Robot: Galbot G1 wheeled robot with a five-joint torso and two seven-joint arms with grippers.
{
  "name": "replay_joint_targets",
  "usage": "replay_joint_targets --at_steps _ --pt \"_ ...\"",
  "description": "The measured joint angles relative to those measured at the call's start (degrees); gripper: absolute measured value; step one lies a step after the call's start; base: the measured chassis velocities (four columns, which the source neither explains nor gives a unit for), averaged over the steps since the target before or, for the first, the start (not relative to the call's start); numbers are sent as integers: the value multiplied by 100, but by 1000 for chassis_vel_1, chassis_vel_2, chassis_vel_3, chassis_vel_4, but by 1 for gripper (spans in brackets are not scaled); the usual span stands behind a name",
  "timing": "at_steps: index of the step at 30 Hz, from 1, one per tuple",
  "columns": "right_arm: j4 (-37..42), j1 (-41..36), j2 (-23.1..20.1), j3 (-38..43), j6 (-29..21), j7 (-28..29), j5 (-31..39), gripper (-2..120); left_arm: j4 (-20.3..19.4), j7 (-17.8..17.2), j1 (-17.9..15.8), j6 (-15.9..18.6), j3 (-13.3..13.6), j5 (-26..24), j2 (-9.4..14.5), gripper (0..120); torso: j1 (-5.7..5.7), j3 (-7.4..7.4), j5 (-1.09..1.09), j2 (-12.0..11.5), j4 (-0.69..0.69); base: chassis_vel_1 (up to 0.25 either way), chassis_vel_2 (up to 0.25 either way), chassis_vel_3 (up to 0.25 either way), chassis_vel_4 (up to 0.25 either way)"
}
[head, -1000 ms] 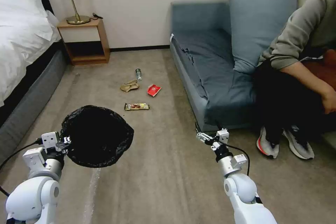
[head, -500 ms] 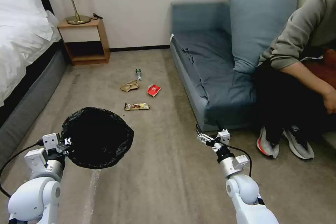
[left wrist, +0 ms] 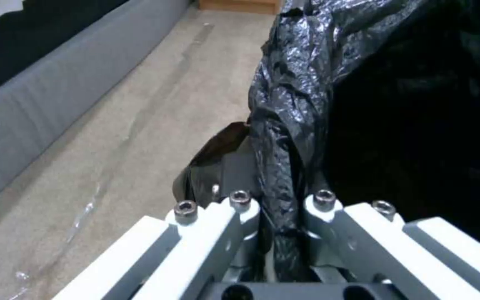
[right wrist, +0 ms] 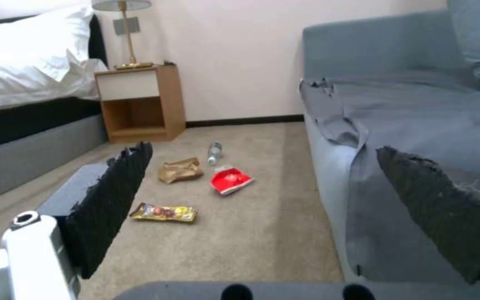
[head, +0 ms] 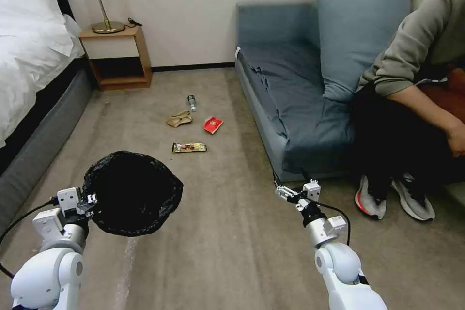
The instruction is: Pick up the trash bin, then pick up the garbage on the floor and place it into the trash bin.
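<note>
Bin lifted, litter waiting
Left gripper (left wrist: 281, 208) clenches the trash bin (head: 131, 193) liner (thin plastic may slip); right gripper (right wrist: 284, 208) released

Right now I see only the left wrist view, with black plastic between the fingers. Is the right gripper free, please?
Observer: Yes. The right gripper is open and holds nothing, above the carpet near the sofa's front corner.
Operator: Where does the garbage lie?
Observer: Four pieces lie on the carpet ahead: the snack wrapper is nearest, then the red packet and the paper bag, and the bottle is farthest.
Operator: And the bin, compared with them?
Observer: The left gripper holds the trash bin by its rim, to the left of the wrapper and nearer the robot.
</note>
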Motion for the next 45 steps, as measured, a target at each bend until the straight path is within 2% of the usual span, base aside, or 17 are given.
replay_joint_targets --at_steps 45 --pt "-78 50 -39 -185 75 -184 -320 100 53 36 -60 -15 -12 11 0 4 0 0 0 0 0 -35 33 30 -32"
